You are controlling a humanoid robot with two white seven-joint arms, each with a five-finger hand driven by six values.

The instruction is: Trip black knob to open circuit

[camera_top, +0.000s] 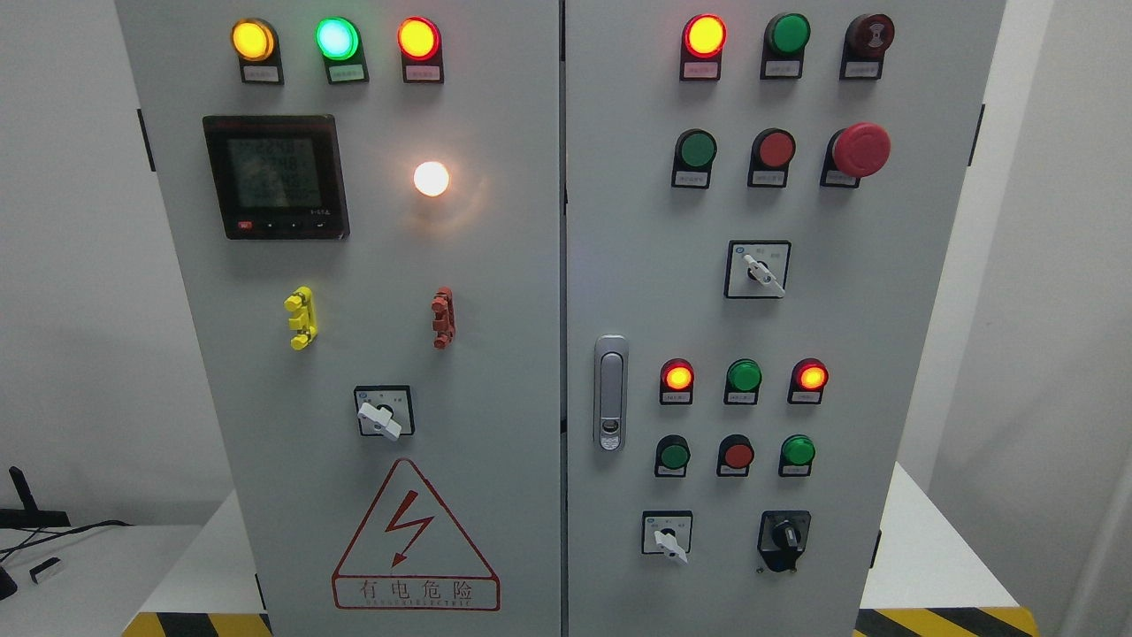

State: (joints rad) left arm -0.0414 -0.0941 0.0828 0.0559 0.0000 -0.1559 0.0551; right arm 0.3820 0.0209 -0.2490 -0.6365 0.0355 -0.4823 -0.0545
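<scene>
The black knob is mounted low on the right door of the cabinet, just right of a white selector and below a green button. No hand is seen, so finger state cannot be told. The knob is judged rigid, fixed and probably stiffly detented. It is best pinched across its raised bar and twisted, not pulled.
</scene>
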